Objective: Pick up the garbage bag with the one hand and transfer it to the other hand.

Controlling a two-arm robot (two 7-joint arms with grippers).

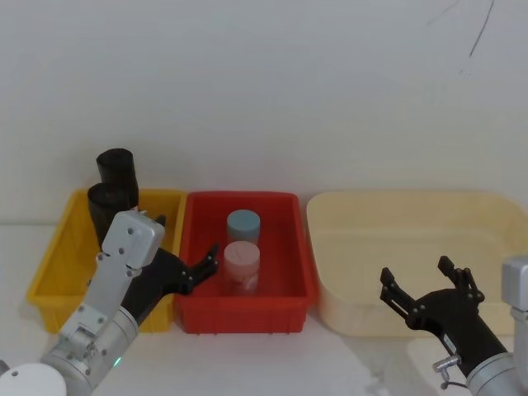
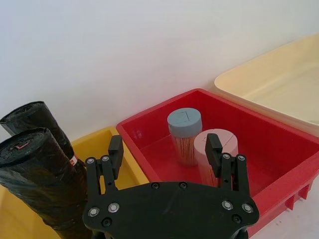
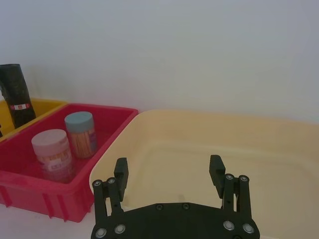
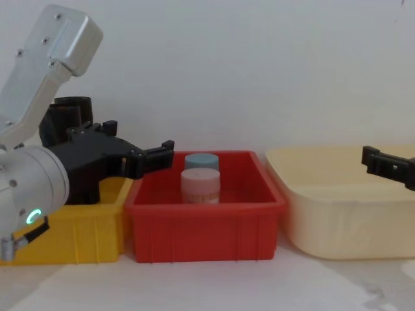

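Against a white wall (image 1: 264, 82), the left gripper (image 2: 164, 149), spread wide beside the garbage bag (image 2: 35, 184), is needing centring on it; the right gripper (image 1: 417, 276) is idling open above the cream tub (image 1: 396, 198).

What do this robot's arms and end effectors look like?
Silver-grey arms, black end effectors. The left arm carries a green glowing ring. The left end effector and right end effector each have long black fingers on a flat plate dotted with silver screws.

Left gripper (image 2: 164, 149) black and long-fingered, its flat palm plate studded with silver screws (image 2: 113, 207); behind it the left arm (image 4: 39, 78), silver-grey, boxy, with a green glowing ring (image 4: 32, 216); right gripper (image 3: 168, 167) alike in black; right arm (image 1: 516, 289) silver-grey too.
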